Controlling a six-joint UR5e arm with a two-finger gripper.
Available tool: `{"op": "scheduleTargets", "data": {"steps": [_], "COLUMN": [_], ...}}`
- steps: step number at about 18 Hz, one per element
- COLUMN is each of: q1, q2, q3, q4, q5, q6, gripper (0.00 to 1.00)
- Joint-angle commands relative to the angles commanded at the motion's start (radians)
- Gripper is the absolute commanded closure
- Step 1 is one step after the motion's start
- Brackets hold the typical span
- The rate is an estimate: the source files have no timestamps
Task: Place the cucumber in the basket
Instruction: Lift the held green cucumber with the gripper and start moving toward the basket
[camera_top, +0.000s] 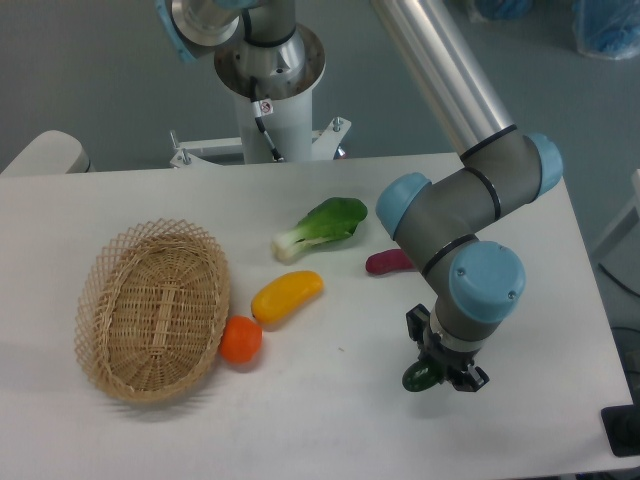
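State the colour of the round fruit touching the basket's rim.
Orange; it sits against the tan wicker basket, plain in the fixed camera view.

the basket (152, 309) lies at the left of the table (330, 420). an orange (241, 339) touches its right rim. right of that lies a yellow fruit (286, 296), behind it a bok choy (322, 227), and further right an eggplant (388, 262). the cucumber (422, 376) sits in the gripper (440, 372), near the front right.
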Motion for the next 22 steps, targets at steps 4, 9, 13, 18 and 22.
{"op": "scheduleTargets", "data": {"steps": [4,9,13,18,22], "q1": [-0.011,-0.045,-0.051,-0.100,-0.164], "q2": [0.006,0.008,0.018,0.041,0.074], "q3": [-0.009,-0.011,-0.029,-0.066,-0.087], "q4": [0.003,0.000,0.002,0.022,0.018], "q5": [0.002,0.005,-0.003,-0.006,-0.008], "q6": [-0.009,-0.051,-0.100,-0.159,-0.247], "gripper": [0.84,0.83,0.84,0.86,0.86]}}
